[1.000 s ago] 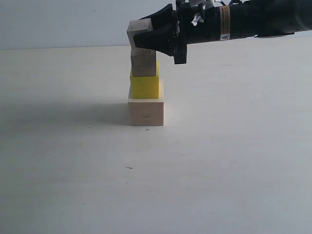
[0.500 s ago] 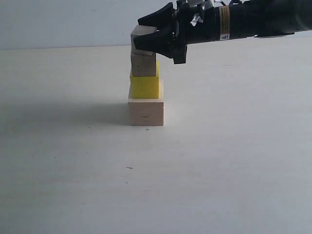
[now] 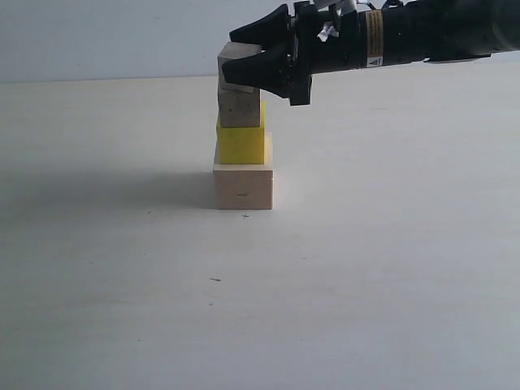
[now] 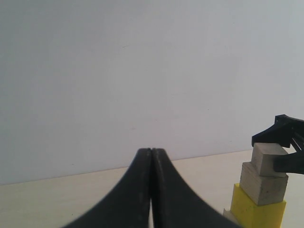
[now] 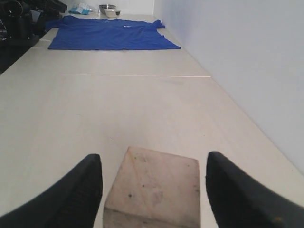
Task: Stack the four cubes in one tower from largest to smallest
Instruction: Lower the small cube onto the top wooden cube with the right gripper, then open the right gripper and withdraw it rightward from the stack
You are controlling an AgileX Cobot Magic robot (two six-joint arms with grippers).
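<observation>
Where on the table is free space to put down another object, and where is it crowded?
The table is bare left of the tower, in front of it, and right of it under the right arm. Crowded at the tower's top, where the open right gripper flanks the smallest cube.

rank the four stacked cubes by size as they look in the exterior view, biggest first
1. pale wood base cube
2. bright yellow cube
3. knotty pale wood cube and top pale wood cube: look alike, top half hidden, so unranked
</observation>
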